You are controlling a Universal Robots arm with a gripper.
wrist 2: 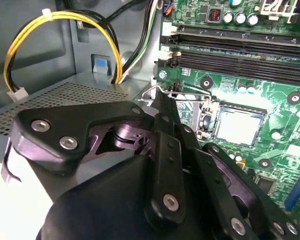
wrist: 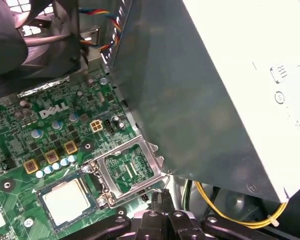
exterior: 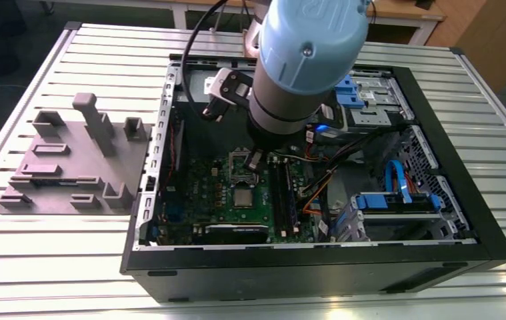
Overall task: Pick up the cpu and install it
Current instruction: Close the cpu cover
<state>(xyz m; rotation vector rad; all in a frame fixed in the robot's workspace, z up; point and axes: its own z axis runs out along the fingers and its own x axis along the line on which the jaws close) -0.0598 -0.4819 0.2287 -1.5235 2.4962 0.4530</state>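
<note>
An open computer case [exterior: 466,250] is seen lying on a slatted metal bench [exterior: 48,267]. A green motherboard [exterior: 208,193] is laid flat inside it. The cpu [exterior: 244,198], a small square chip with a pale silver top, is seated in its socket near the middle of the motherboard; it is also seen in the second wrist view [wrist 2: 238,125] and in the first wrist view [wrist: 65,201]. The hinged metal socket bracket [wrist: 127,172] is swung open and is lying just beside the cpu, towards the grey power-supply box [wrist: 215,95].

The robot arm [exterior: 311,47] is lowered into the case from above. The gripper [exterior: 255,160] is held over the motherboard near the open bracket, apart from the cpu, and nothing is seen between its fingers. The fingers are pressed together. Dark gripper linkages are seen close up in both wrist views.

A bundle of yellow wires [wrist 2: 65,22] is run along the case wall beside the power-supply box. On the bench beside the case, at the exterior view's left, a grey-mauve plastic block [exterior: 71,167] with upright posts is set.
</note>
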